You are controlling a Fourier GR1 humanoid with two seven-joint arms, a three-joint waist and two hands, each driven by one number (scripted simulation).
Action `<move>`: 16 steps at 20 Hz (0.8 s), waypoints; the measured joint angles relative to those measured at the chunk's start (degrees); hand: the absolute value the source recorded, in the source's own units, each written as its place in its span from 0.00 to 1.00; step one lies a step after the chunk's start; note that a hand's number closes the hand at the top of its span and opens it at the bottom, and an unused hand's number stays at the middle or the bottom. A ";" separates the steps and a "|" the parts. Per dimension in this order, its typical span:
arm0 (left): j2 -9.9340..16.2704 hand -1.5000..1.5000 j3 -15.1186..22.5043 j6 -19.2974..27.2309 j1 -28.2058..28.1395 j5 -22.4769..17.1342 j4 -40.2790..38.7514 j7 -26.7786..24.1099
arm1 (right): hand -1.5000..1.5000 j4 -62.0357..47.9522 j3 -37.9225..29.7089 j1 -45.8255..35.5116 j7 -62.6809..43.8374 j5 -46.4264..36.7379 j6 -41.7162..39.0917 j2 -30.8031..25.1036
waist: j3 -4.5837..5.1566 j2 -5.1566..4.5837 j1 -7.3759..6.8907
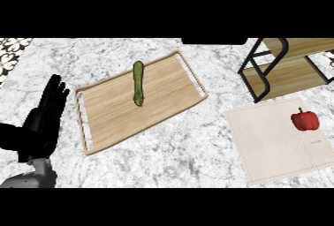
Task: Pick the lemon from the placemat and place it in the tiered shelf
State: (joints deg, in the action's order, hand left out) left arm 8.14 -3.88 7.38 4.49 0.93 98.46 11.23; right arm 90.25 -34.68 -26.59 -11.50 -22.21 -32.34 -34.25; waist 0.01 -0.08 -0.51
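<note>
A marble counter (169,154) fills the frame. At the left edge, the left hand (46,112) stands with its fingers straight and pointing up, released and holding nothing, resting just beside the left rim of a wooden tray (117,119). The grey forearm (32,176) enters from the lower left corner. The right hand does not show.

The tray lies tilted across the middle of the frame, and a long green cucumber (138,83) lies on its upper part, running nearly top to bottom.

At the lower right lies a pale placemat (274,150). On its upper right part sits a red bell pepper (305,120) with a green stem; no lemon shows on the mat, only this pepper. In the upper right corner stands a shelf (287,70) with a black frame and wooden boards, just above the placemat and well apart from the left hand.
</note>
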 measured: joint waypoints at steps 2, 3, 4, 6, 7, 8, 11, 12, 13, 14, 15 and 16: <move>-0.12 0.50 -0.02 0.16 0.43 0.27 -0.05 0.30 | 1.00 -4.27 1.46 -1.72 1.67 -1.49 2.92 -0.05 | -0.01 -0.03 -0.07; -0.07 0.50 -0.18 0.00 0.39 0.34 -0.53 -0.33 | 1.00 -6.24 2.01 -2.90 2.09 -1.87 4.06 -0.31 | -0.02 -0.04 -0.07; -0.08 0.50 -0.58 -0.22 0.73 0.10 -1.67 -1.16 | 1.00 -8.16 2.63 -4.10 2.52 -2.36 5.21 -0.62 | -0.02 -0.05 -0.06; -0.43 0.50 -0.37 -0.32 -0.58 0.23 -0.80 -1.55 | 1.00 -10.83 3.25 -4.56 4.61 -2.76 7.36 -0.74 | -0.01 -0.02 -0.04; -0.33 0.50 -0.33 -0.62 -0.86 0.25 -0.79 -1.86 | 1.00 -12.91 3.93 -4.71 6.47 -3.90 9.61 -0.07 | 0.00 -0.05 -0.17; -0.25 0.50 -0.46 -0.90 -0.72 0.15 -1.10 -2.14 | 1.00 -14.85 4.50 -5.61 7.52 -4.22 10.82 -0.06 | -0.03 -0.07 -0.16; 0.00 0.50 -1.09 -1.46 -0.55 -0.30 -1.58 -2.77 | 1.00 -22.03 6.24 -8.82 11.12 -6.18 15.62 0.51 | -0.02 -0.13 -0.36; -0.12 0.50 -0.95 -1.39 0.08 -0.22 -1.85 -2.45 | 1.00 -25.00 6.64 -10.38 12.46 -6.81 17.26 0.58 | -0.04 -0.19 -0.49; 0.00 0.50 -1.00 -1.38 0.19 -0.20 -1.26 -1.69 | 1.00 -27.21 7.02 -11.15 13.89 -7.15 18.62 0.70 | -0.03 -0.18 -0.49; 0.01 0.50 -1.21 -1.34 0.87 -0.22 -1.98 -1.81 | 1.00 -29.90 7.06 -11.60 16.07 -7.49 20.09 0.62 | -0.03 -0.20 -0.48; -0.24 0.50 -1.09 -1.54 -0.08 -0.39 -1.49 -2.13 | 1.00 -32.40 7.34 -12.83 17.15 -7.89 21.06 0.22 | -0.05 -0.21 -0.54; -0.47 0.50 -0.90 -1.09 0.93 0.02 -2.06 -1.62 | 1.00 -34.77 7.73 -13.88 18.41 -8.32 22.13 0.08 | -0.04 -0.21 -0.51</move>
State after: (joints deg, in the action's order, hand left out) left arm 7.67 -4.78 6.29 5.42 0.95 96.40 9.61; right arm 55.48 -26.96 -40.47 6.91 -30.53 -10.22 -34.17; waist -0.03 -0.30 -1.02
